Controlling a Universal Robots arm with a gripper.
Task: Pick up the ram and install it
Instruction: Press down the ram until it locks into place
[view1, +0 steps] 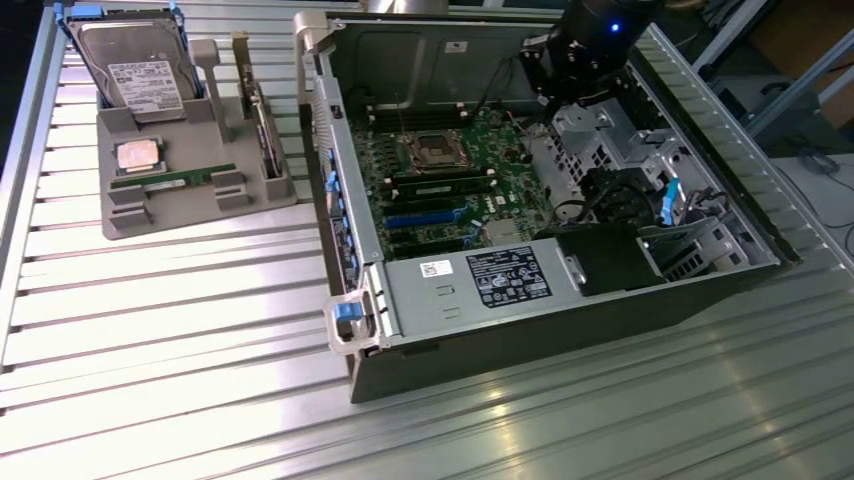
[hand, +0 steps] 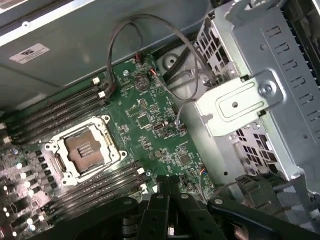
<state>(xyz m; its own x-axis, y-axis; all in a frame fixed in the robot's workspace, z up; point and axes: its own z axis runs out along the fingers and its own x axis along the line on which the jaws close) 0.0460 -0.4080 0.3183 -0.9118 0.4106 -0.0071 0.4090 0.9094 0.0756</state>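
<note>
Parts tray (view1: 134, 215) at exterior view's left of open computer case (view1: 441, 330); ram (view1: 174, 180) on tray.

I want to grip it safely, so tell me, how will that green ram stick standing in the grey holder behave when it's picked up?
The ram looks like a thin rigid circuit board, so it probably stays stiff rather than drooping. Being so slim, it is likely light. It stands on its long edge in a slot of the grey holder, so rolling seems unlikely, but its flat faces may slip in a loose grip, and its chips look fragile.
</note>
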